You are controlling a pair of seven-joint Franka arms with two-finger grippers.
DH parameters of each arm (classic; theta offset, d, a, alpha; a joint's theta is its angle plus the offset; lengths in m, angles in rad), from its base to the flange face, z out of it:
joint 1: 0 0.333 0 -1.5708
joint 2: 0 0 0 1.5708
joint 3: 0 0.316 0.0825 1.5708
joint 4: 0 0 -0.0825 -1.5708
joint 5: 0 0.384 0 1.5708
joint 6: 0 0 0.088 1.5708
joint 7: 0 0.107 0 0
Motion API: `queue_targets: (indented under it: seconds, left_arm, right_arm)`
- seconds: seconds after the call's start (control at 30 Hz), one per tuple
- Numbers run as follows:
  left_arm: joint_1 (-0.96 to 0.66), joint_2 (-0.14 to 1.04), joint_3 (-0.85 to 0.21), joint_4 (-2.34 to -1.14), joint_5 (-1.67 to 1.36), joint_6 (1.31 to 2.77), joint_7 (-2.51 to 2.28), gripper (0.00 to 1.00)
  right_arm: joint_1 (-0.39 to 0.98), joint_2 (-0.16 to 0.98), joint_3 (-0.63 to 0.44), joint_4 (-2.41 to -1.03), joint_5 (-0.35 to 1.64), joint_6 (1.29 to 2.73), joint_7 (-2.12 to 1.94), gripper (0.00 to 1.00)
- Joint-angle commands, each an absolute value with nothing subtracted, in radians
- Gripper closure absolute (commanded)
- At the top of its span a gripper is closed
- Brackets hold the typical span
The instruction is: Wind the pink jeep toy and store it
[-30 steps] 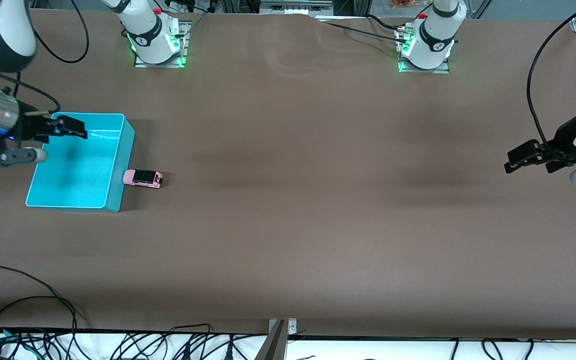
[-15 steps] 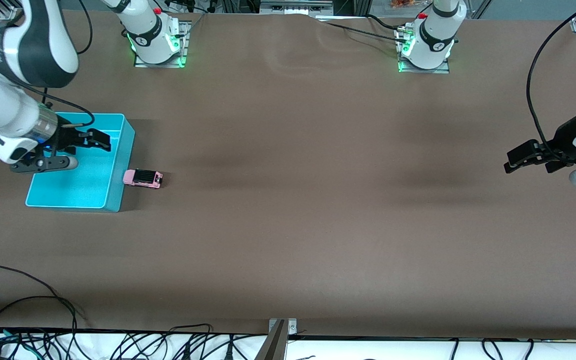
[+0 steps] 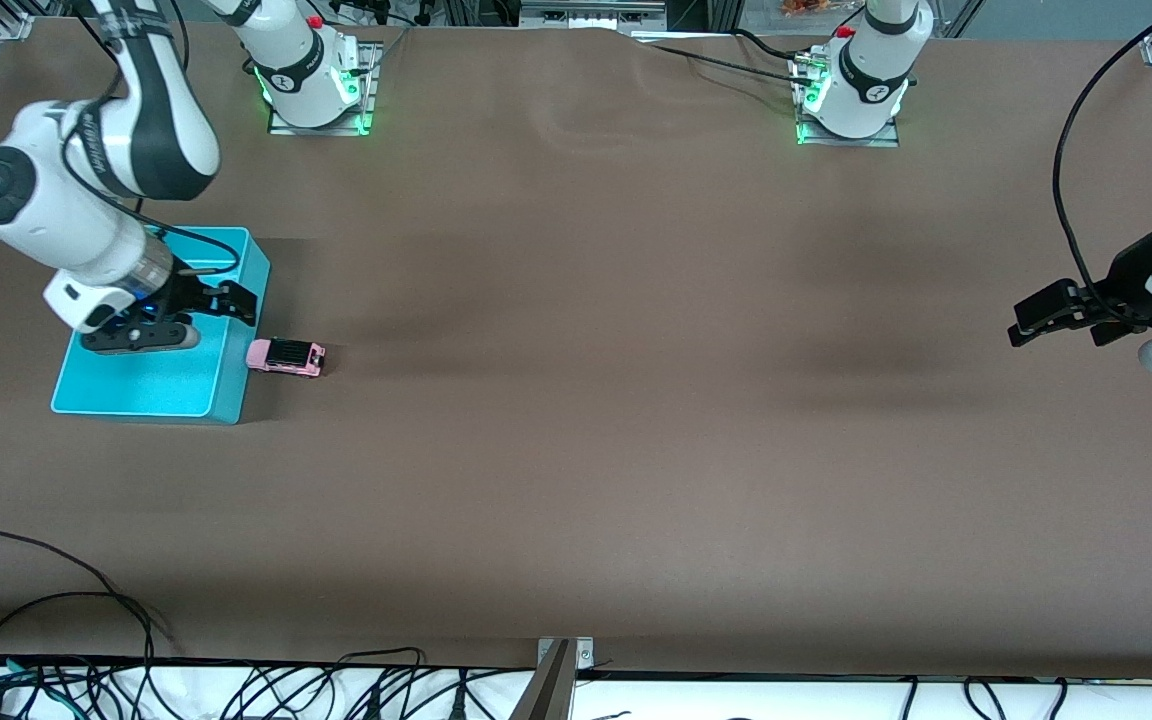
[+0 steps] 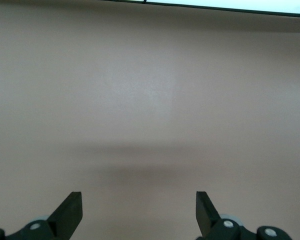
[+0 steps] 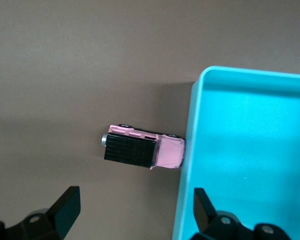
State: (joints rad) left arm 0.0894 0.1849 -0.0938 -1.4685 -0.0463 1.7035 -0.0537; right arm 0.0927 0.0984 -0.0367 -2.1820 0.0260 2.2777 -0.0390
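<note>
You've got a wide brown table (image 3: 586, 400) here, smooth apart from faint wrinkles up near the two arm bases, with a tangle of black cables along the edge nearest the front camera. The turquoise bin (image 3: 236, 400) sits toward the right arm's end, and the pink jeep toy (image 3: 285, 356) rests on the table touching the bin's outer wall, on the side facing the left arm's end; your right wrist view shows its black roof and pink hood (image 5: 142, 151) clearly. Your right gripper (image 3: 234, 302) hangs over the bin's rim, just above the jeep's spot, fingers spread wide and holding nothing. Your left gripper (image 3: 1041, 322) waits over bare table at the left arm's end, jaws likewise apart and empty. The right arm covers much of the bin's inside, and the left arm is cut off by the picture's edge.
</note>
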Motion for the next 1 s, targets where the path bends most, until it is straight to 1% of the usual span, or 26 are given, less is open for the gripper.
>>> queue_targets:
  seconds: [0.0, 0.07, 0.13, 0.33, 0.47, 0.7, 0.97]
  left_arm:
    - [0.092, 0.167, -0.094, -1.48, -0.063, 1.694, -0.058, 0.0]
    - [0.092, 0.167, -0.094, -1.48, -0.063, 1.694, -0.058, 0.0]
    - [0.092, 0.167, -0.094, -1.48, -0.063, 1.694, -0.058, 0.0]
    - [0.092, 0.167, -0.094, -1.48, -0.06, 1.694, -0.058, 0.0]
    - [0.092, 0.167, -0.094, -1.48, -0.06, 1.694, -0.058, 0.0]
    - [0.092, 0.169, -0.094, -1.479, -0.058, 1.694, -0.058, 0.0]
    - [0.092, 0.169, -0.094, -1.479, -0.057, 1.694, -0.058, 0.0]
  right_arm:
    - [0.078, 0.123, -0.021, -2.233, 0.029, 2.355, -0.026, 0.0]
    - [0.078, 0.138, -0.02, -2.237, 0.029, 2.362, 0.017, 0.0]
    - [0.078, 0.158, -0.018, -2.235, 0.028, 2.378, 0.144, 0.0]
    - [0.077, 0.201, 0.014, -2.233, 0.029, 2.468, 0.34, 0.0]
    - [0.069, 0.216, 0.015, -2.23, 0.028, 2.474, 0.446, 0.0]
    - [0.069, 0.244, 0.029, -2.23, 0.029, 2.531, 0.699, 0.0]
    - [0.061, 0.273, 0.041, -2.233, 0.028, 2.534, 1.012, 0.0]
